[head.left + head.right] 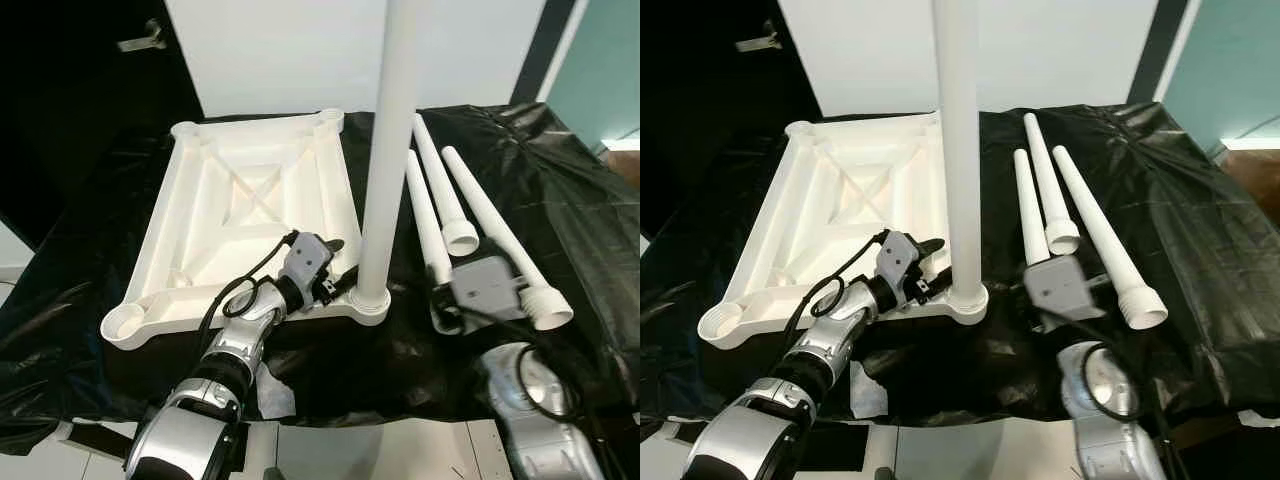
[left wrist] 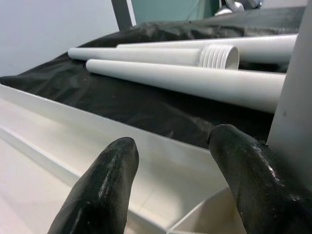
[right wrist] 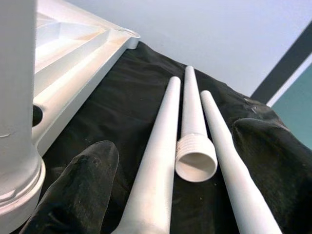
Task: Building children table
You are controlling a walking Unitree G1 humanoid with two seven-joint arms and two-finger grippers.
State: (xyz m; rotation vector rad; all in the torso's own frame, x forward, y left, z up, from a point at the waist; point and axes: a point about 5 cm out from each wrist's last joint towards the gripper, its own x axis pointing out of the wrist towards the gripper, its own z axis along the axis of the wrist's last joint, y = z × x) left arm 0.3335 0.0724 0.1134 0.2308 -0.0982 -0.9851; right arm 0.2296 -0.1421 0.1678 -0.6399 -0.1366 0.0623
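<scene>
The white tabletop (image 1: 240, 200) lies upside down on a black sheet. One white leg (image 1: 390, 150) stands upright in its near right corner socket. My left gripper (image 1: 335, 270) is open just left of that leg's base, over the tabletop's near rim, with one fingertip (image 2: 243, 161) close to the leg. Three loose legs (image 1: 428, 225) (image 1: 440, 185) (image 1: 495, 235) lie side by side to the right, threaded ends toward me. My right gripper (image 3: 178, 146) is open at their near ends and holds nothing.
The black plastic sheet (image 1: 560, 180) covers the whole work surface and hangs over its edges. The other three corner sockets, such as the near left one (image 1: 125, 320), hold no leg. A white scrap (image 1: 275, 392) lies at the front edge. A white wall stands behind.
</scene>
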